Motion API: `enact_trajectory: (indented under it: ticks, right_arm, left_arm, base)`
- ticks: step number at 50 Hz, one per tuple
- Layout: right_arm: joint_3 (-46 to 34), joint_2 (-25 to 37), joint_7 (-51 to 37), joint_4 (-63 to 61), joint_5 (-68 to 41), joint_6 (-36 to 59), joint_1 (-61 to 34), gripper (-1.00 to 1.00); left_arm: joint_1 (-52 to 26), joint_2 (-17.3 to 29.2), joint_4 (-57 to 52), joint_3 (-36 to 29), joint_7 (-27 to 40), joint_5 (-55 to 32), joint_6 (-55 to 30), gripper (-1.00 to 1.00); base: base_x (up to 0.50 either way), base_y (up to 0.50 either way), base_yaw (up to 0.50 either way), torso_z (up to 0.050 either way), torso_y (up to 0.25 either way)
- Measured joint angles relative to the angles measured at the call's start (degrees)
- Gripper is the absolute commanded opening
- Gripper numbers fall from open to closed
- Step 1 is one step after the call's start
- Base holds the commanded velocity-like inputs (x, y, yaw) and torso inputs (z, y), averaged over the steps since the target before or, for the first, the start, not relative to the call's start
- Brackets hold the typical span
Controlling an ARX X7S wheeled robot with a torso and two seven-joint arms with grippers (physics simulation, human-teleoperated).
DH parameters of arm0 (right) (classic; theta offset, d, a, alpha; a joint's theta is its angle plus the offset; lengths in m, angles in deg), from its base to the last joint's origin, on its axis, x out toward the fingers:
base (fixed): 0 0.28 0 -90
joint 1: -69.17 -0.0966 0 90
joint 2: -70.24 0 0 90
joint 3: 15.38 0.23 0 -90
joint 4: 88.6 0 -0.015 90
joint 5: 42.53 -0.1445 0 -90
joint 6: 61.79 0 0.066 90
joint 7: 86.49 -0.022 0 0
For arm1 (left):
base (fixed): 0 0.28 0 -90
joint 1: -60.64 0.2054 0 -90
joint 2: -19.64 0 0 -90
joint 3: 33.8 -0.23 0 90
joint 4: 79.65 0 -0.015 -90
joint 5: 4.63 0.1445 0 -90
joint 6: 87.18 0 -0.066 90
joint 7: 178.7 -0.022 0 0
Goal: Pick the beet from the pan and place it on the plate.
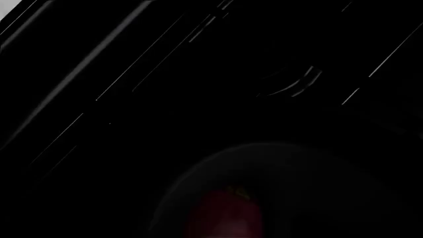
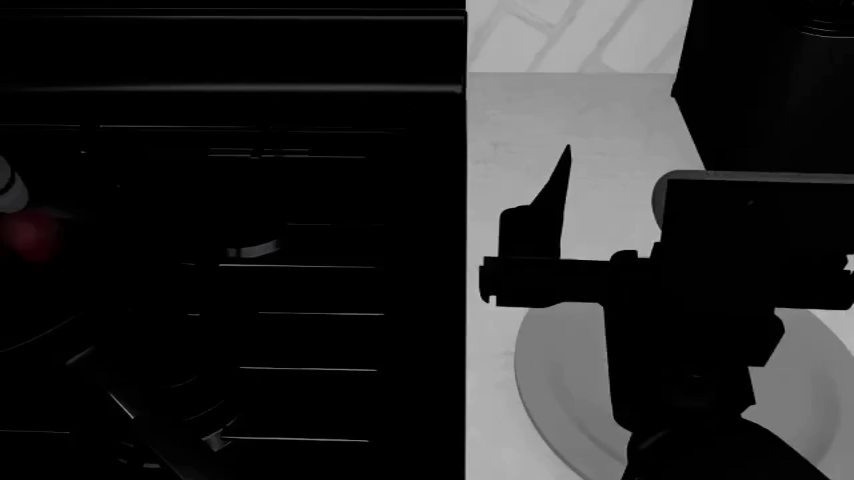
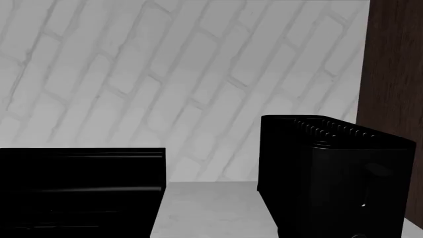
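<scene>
The beet (image 1: 225,215) lies in the pan (image 1: 317,173) at the left edge; the plate (image 2: 567,385) sits lower right on the worktop (image 2: 561,120); neither hand's state can be told.

Stove (image 2: 240,90): black, glossy, thin glints on grates.
My table (image 2: 574,120): pale grey, matt, stone-like.
Plate (image 2: 561,380): grey, smooth, matt.
Beet (image 1: 225,215): dull dark red.

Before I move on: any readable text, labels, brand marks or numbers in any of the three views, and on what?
None readable in any view.
Stove: black, only thin highlight lines, no markings visible.
Black appliance on the counter: no legible label; one tiny light dot, not a character.
Plate: plain grey, no print.
Brick wall: no signs.
Left wrist view: too dark, only the beet in the pan.
</scene>
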Motion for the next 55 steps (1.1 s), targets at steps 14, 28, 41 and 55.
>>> enact_trajectory:
  ticks: [14,28,41,55]
  right_arm:
    - [-0.3,0.1,0.2,0.7,0.3,-0.6,0.4,1.0]
    - [-0.2,0.3,0.2,0.6,0.1,-0.9,0.8,1.0]
    - [1.2,1.2,-0.7,-1.8,-1.7,-0.4,1.7,1.0]
    - [3.6,2.6,-2.8,-6.2,-5.4,1.1,2.7,1.0]
  left_arm:
    - [-1.1,-0.7,3.9,-0.8,1.5,-0.1,2.9,-1.0]
    - [0.1,0.1,1.3,-1.0,2.0,0.2,2.0,-1.0]
    - [4.0,2.7,-11.3,0.7,1.0,1.2,-4.6,-1.0]
    - [8.4,6.0,-28.2,4.0,-0.7,1.3,-13.2,-1.0]
  base:
    - [0.0,0.0,0.0,0.0,0.0]
    - [0.0,0.0,0.0,0.0,0.0]
    - [0.0,0.0,0.0,0.0,0.0]
    - [0.0,0.0,0.0,0.0,0.0]
